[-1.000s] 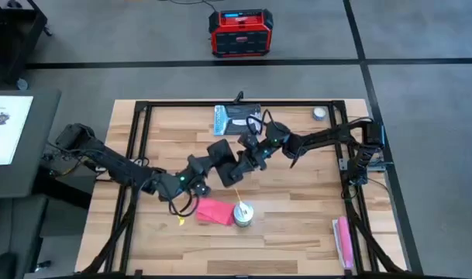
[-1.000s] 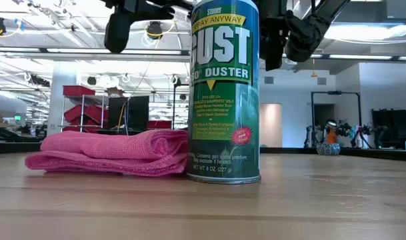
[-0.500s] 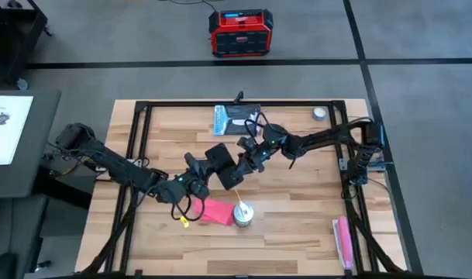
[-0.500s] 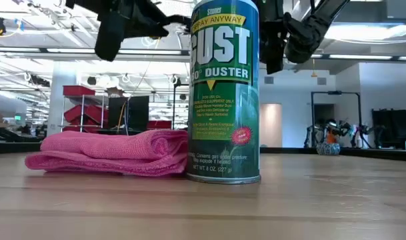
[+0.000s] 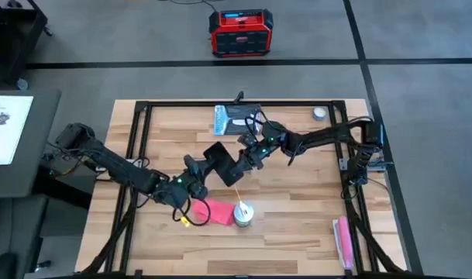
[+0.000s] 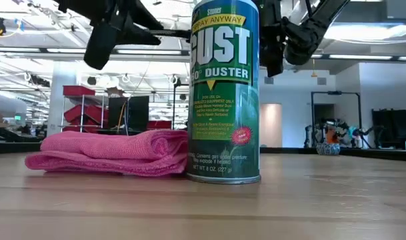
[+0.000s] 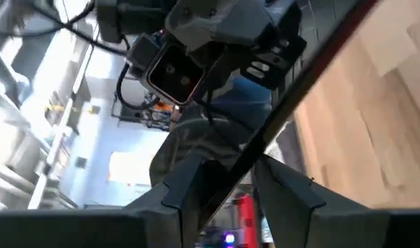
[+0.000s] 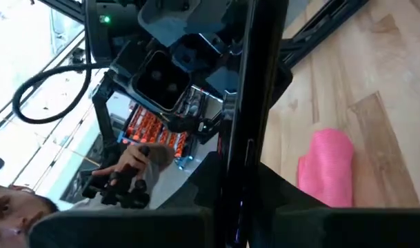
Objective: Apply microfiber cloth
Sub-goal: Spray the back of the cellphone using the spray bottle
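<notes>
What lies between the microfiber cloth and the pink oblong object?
The duster can, standing beside the microfiber cloth; beyond it, bare wood up to the pink oblong object, per the high view.

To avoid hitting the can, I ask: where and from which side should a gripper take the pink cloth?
Probably pinch the microfiber cloth at its edge away from the duster can, coming down from above: it lies flat and folded, and the can stands close against its other end.
</notes>
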You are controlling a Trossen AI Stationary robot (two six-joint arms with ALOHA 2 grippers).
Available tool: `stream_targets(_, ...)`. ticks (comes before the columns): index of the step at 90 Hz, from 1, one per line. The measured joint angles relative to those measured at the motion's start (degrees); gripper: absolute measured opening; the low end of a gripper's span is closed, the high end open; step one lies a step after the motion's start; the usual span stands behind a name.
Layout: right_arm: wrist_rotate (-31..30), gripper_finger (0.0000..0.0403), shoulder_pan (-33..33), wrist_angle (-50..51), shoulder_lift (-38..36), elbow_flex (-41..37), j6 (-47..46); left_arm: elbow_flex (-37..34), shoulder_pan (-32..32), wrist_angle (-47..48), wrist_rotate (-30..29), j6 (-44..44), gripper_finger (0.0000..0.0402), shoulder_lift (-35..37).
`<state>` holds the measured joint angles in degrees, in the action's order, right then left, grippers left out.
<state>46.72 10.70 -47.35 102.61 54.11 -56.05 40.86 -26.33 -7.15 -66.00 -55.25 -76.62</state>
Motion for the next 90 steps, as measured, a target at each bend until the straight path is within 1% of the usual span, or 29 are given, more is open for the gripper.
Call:
stream_targets(5, 0.0, 0.0018, 0.0, 0.1, 0.0, 0.0, 0.4, -0.1, 0.1, -1.3, -0.1, -5.6, 0.0110, 0.0)
stream_targets(13, 0.0, 0.0018, 0.2, -0.1, 0.0, 0.0, 0.9, -0.1, 1.3, -3.9, -0.5, -17.1, 0.0110, 0.0)
stream_targets(21, -0.3, 0.0018, 0.7, -0.3, 0.0, 0.0, 1.0, -0.1, 2.5, -4.1, -1.4, -22.8, 0.0110, 0.0)
stream_targets(43, -1.5, 0.0018, 1.2, -0.2, 0.0, 0.0, 0.9, -0.2, 4.1, -4.6, -1.3, -27.3, 0.0110, -0.1)
stream_targets(57, -1.0, 0.0017, 1.8, -1.2, -0.2, 0.2, 1.5, -0.2, 3.5, -12.8, -1.3, -25.3, 0.0111, -0.1)
stream_targets(63, -1.0, 0.0017, 1.9, -1.5, -0.2, 0.3, 1.6, -0.2, 3.4, -14.4, -2.1, -25.1, 0.0116, -0.1)
stream_targets(72, -1.3, 0.0017, 1.9, -1.5, -0.2, 0.3, 1.4, -0.2, 3.2, -14.2, -3.5, -24.9, 0.0126, -0.2)
stream_targets(81, -1.5, 0.0017, 2.2, -1.4, -0.2, 0.3, 1.0, -0.2, 2.8, -12.8, -4.7, -22.5, 0.0135, -0.2)
stream_targets(90, -1.5, 0.0017, 2.3, -1.2, -0.3, 0.3, 0.8, -0.2, 2.4, -11.3, -4.9, -21.6, 0.0138, -0.2)
